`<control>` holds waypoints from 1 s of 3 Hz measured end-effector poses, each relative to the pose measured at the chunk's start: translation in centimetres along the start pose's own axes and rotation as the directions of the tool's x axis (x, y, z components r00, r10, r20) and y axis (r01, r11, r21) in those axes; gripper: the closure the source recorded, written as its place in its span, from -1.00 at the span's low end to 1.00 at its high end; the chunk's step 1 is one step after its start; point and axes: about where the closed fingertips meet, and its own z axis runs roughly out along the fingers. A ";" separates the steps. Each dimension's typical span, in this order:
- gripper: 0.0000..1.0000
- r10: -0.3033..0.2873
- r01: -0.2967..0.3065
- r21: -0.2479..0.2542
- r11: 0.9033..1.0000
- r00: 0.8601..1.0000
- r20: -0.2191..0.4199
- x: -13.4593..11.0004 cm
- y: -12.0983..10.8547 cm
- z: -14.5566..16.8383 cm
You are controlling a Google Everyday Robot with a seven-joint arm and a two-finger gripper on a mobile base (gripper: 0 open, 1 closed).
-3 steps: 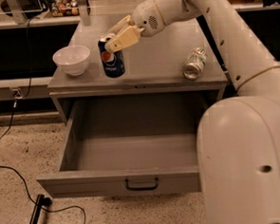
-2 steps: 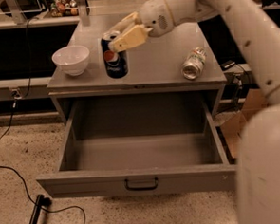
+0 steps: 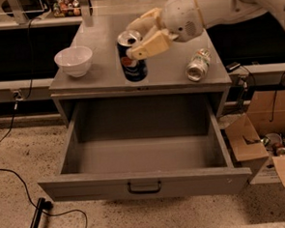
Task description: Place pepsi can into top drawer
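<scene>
Camera view upper centre, cream two-finger gripper [image 3: 132, 40] clamped on dark-blue pepsi can [image 3: 134, 68] near its silver top, open grey metal top drawer [image 3: 89, 188] lower in frame

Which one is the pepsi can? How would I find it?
Look at the grey cabinet with its top drawer pulled open. Held above its top, between a white bowl and a silvery can lying down, is the pepsi can, with the claw clamped around its upper part. It is the only dark-blue one, with a round red-white-blue logo.
</scene>
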 end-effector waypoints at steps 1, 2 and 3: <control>1.00 -0.020 0.020 -0.007 1.000 1.000 -0.011 -0.1 0.5 -0.5; 1.00 0.014 -0.014 -0.013 1.000 1.000 0.020 3.0 0.1 1.7; 1.00 0.024 -0.027 0.024 0.999 0.994 0.110 7.3 1.2 4.1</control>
